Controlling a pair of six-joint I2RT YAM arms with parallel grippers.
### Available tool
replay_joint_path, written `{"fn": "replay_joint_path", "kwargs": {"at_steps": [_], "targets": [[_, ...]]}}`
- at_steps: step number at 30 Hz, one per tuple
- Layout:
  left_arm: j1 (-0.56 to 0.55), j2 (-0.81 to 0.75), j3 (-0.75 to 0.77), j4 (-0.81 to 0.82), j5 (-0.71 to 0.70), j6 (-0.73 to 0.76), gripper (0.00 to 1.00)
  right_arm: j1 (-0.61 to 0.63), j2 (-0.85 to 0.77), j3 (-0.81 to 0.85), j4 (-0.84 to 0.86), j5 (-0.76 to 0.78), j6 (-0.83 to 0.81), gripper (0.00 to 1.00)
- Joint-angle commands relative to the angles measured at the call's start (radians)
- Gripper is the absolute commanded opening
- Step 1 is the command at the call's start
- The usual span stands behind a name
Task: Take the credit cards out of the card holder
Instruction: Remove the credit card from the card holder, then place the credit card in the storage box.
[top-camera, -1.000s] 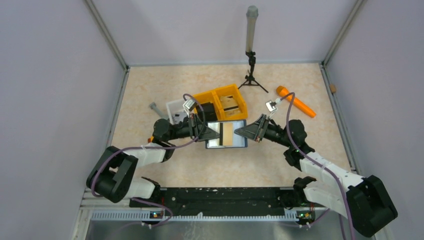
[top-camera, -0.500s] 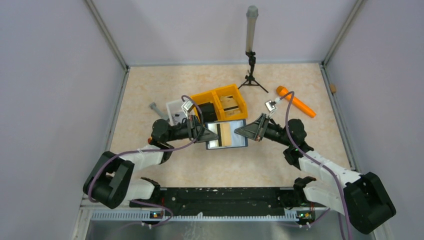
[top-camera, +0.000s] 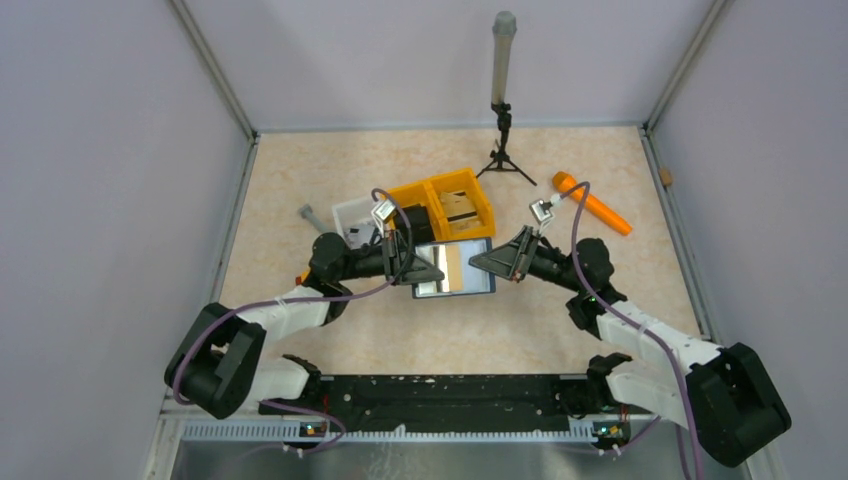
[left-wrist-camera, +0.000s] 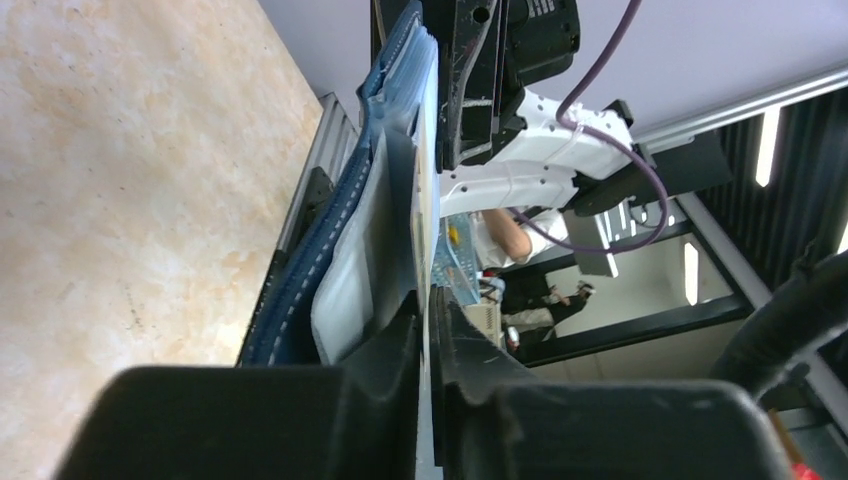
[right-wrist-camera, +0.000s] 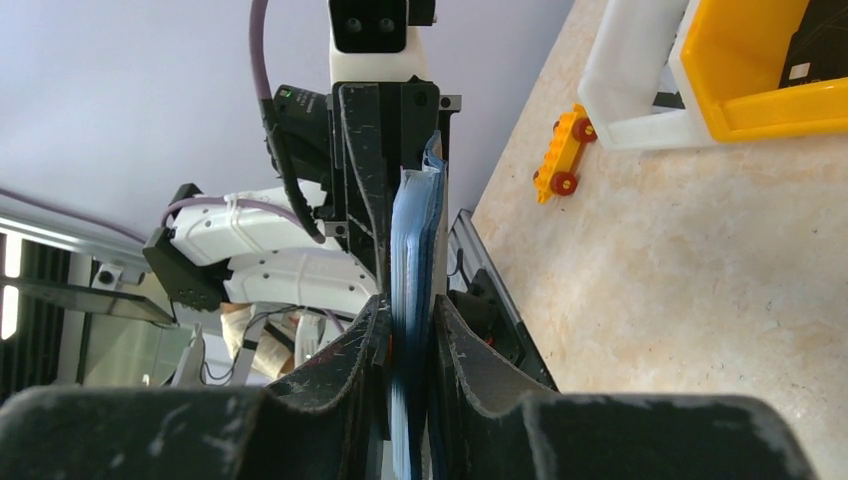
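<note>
Top: seeing card holder spread open near table centre, just off yellow bin near wall, showing tan + silvery credit cards in pockets.
L wrist: viewing holder edge-on; keeping left gripper jaws narrow at its edge, not telling if gripping.
R wrist: pinching holder's blue edge w/ right gripper, jaws tight on it.

The holder looks like stitched cloth, shiny inside. The table looks like smooth stone. The bin is glossy plastic.
</note>
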Motion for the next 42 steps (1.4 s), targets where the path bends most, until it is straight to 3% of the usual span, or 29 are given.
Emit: {"fn": "replay_joint_path", "kwargs": {"at_steps": [1,10,17,21,24,33,42], "targets": [[-0.001,0.001,0.038,-0.003,-0.009,0.038,0.02,-0.014,-0.009,0.004,0.063,-0.005,0.001,0.00],[0.119,-0.076,-0.017,-0.101,0.053,0.088,0.00,-0.061,-0.115,0.011,-0.197,0.039,-0.142,0.00],[0.158,-0.170,-0.015,-0.376,0.050,0.256,0.00,-0.160,-0.158,-0.020,-0.263,-0.007,-0.152,0.00],[0.159,-0.207,0.061,-0.684,-0.019,0.443,0.00,-0.184,-0.219,0.028,-0.502,0.101,-0.283,0.00],[0.159,-0.203,0.109,-0.791,-0.052,0.509,0.00,-0.184,-0.270,0.068,-0.683,0.228,-0.355,0.00],[0.111,-0.105,0.272,-0.916,-0.097,0.618,0.00,-0.186,-0.417,0.174,-1.020,0.482,-0.514,0.00],[0.105,-0.116,0.335,-0.933,-0.180,0.690,0.00,-0.186,-0.510,0.250,-1.135,0.575,-0.582,0.00]]}}
